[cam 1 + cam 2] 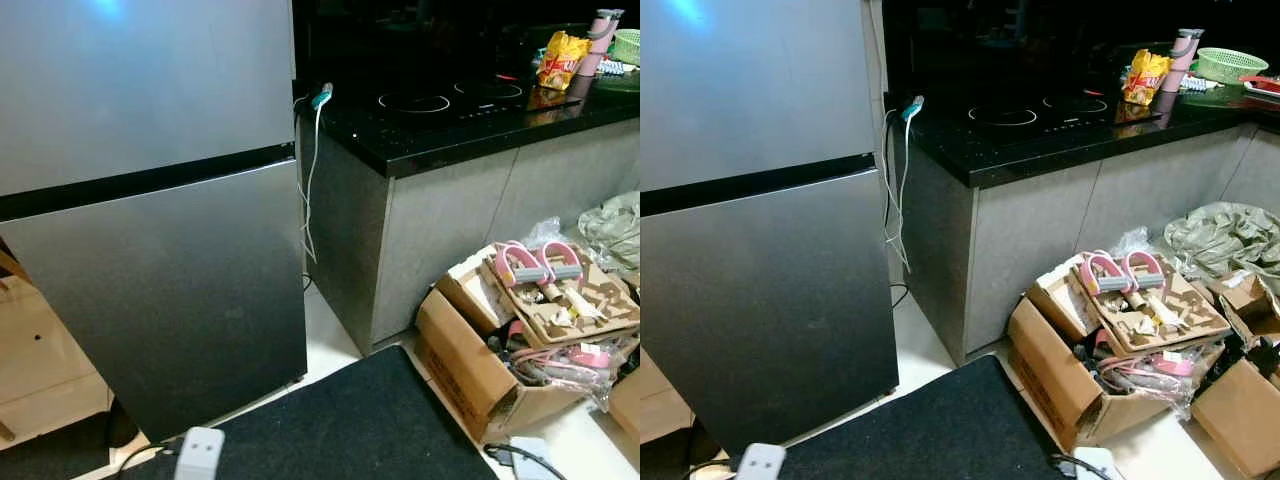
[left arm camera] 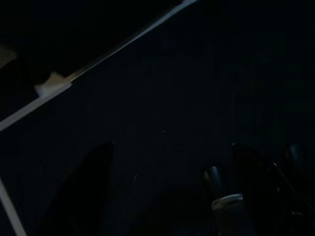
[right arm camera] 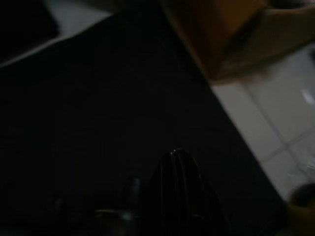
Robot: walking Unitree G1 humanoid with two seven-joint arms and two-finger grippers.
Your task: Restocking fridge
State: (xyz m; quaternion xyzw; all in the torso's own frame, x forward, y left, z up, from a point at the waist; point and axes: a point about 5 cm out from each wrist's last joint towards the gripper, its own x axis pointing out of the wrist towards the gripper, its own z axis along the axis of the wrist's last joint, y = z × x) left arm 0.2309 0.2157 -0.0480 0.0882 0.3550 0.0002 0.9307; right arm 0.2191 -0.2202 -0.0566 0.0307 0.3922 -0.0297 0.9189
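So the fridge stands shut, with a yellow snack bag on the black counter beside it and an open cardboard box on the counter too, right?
Not quite: the cardboard box sits on the floor below the counter, as the right eye view shows. The fridge is shut and the yellow snack bag is on the counter.

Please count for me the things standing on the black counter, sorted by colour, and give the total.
Yellow: 1, the snack bag
Pink: 1, the bottle
Green: 1, the basket
Total: 3 on the counter. Small items beside the basket are too blurred to count.
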